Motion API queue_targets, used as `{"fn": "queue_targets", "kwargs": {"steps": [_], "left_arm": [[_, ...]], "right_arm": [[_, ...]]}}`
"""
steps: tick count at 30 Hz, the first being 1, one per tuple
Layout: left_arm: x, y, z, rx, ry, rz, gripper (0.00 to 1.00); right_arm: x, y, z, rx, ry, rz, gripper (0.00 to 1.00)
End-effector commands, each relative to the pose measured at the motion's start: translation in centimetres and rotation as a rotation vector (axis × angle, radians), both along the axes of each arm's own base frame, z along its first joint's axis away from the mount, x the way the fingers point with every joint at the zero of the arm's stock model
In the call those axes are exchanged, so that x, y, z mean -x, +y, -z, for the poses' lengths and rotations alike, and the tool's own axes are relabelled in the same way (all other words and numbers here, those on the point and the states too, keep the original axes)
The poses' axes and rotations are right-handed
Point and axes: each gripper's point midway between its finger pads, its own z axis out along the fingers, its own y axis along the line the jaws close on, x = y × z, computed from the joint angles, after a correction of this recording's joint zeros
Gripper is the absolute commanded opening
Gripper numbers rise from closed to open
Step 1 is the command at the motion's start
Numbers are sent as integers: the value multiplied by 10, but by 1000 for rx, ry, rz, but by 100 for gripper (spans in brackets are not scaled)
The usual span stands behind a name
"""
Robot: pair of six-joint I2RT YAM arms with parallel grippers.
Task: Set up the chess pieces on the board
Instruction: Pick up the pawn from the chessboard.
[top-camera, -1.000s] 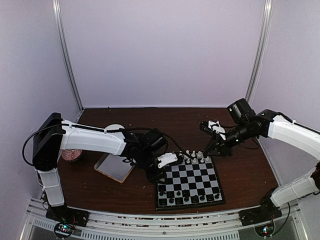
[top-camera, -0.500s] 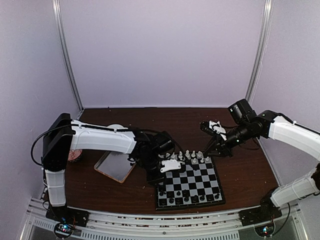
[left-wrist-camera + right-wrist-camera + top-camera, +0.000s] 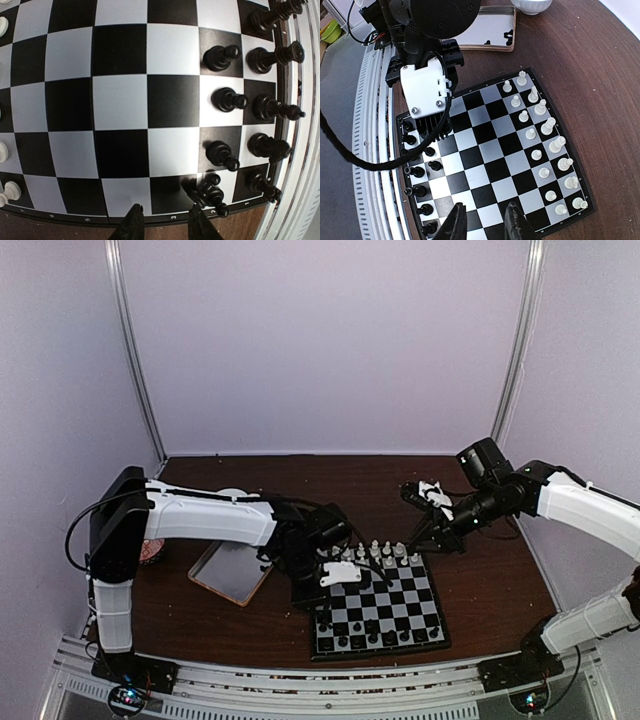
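While left gripper (image 3: 165,226) overhangs board (image 3: 120,110), tray (image 3: 215,590) beside.

Glossy black chess pieces (image 3: 227,99) sit on the smooth board (image 3: 120,102); the table (image 3: 580,75) looks wooden.

From above I cannot tell one figure from another among the chess pieces (image 3: 385,552); they are too small. The left gripper (image 3: 340,574) covers the far-left corner of the board (image 3: 400,605). In both wrist views the fingers (image 3: 133,225) run off the bottom edge. The dark specks in the tray (image 3: 485,48) are unreadable, and the left arm hides part of the tray.
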Motion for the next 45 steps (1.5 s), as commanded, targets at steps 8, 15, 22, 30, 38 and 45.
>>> {"fn": "queue_targets", "kwargs": {"steps": [8, 15, 22, 30, 38, 45], "left_arm": [[11, -10, -11, 17, 66, 51, 32], [16, -8, 0, -51, 40, 68, 33], [8, -9, 5, -78, 0, 52, 33], [-4, -7, 7, -108, -60, 22, 29], [-4, -10, 9, -96, -61, 36, 26], [-9, -15, 4, -58, -85, 12, 27]], "right_arm": [[1, 0, -1, -17, 1, -1, 28], [1, 0, -1, -18, -1, -3, 28], [2, 0, -2, -19, -2, -5, 28], [1, 0, -2, -19, -2, -4, 28], [1, 0, 0, -17, 2, -5, 28], [1, 0, 0, -17, 5, -3, 28]]}}
